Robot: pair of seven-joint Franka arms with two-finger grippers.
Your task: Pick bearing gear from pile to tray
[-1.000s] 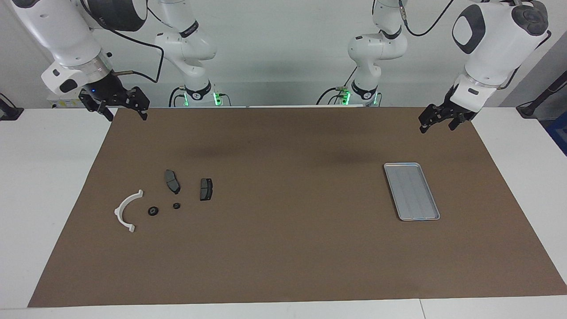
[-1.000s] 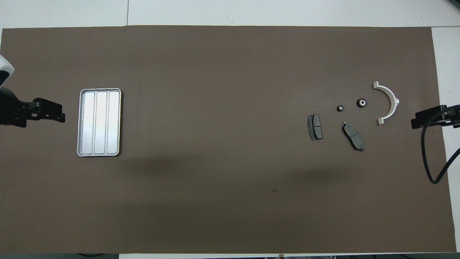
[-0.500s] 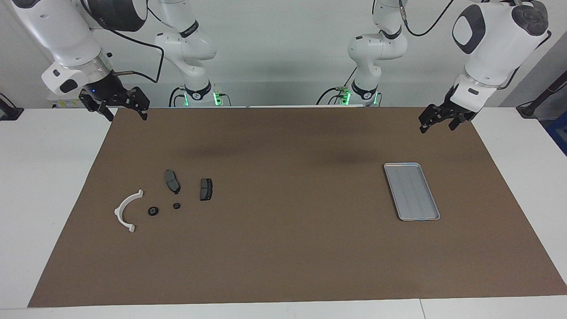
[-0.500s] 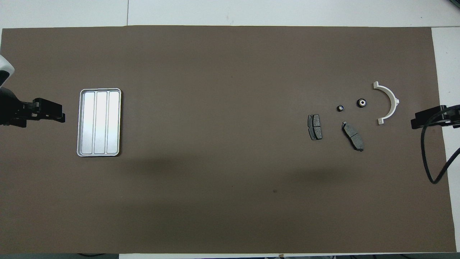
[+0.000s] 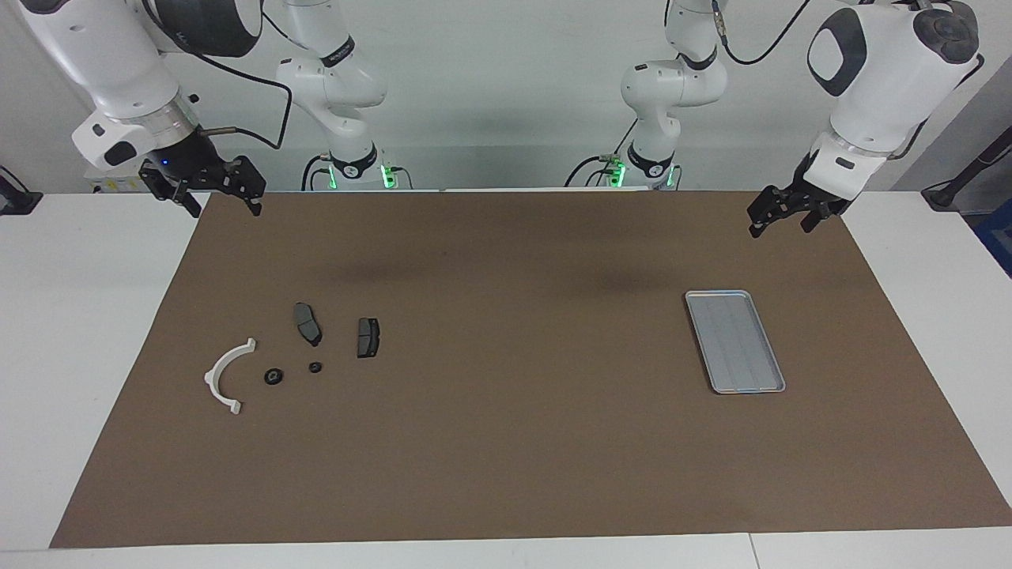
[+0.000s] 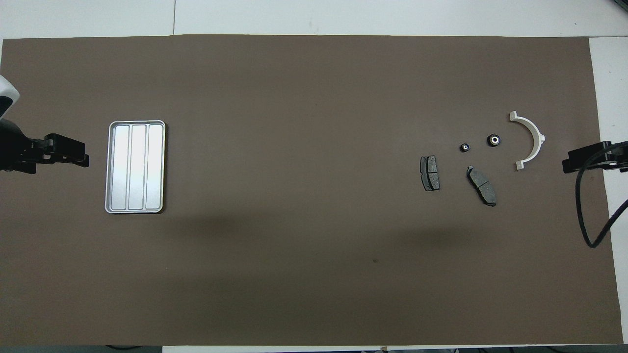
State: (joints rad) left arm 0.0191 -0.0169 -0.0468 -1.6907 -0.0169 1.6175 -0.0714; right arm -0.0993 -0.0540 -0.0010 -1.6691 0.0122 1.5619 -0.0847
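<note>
The pile lies on the brown mat toward the right arm's end: a white half-ring bracket (image 5: 212, 373) (image 6: 539, 136), two dark grey brake pads (image 5: 307, 323) (image 5: 368, 337), and two small black round pieces, the larger (image 5: 273, 377) (image 6: 494, 140) beside the bracket and the smaller (image 5: 315, 367) (image 6: 464, 147). The silver ridged tray (image 5: 735, 341) (image 6: 136, 166) lies bare toward the left arm's end. My right gripper (image 5: 224, 204) (image 6: 569, 165) is open and empty, raised over the mat's edge near the pile. My left gripper (image 5: 779, 227) (image 6: 81, 158) is open and empty, raised beside the tray.
The brown mat (image 5: 506, 442) covers most of the white table. A black cable (image 6: 586, 215) hangs from the right arm over the mat's edge. The wide stretch of mat between pile and tray holds nothing.
My right gripper has barely moved. The left arm, the pile and the tray have not moved.
</note>
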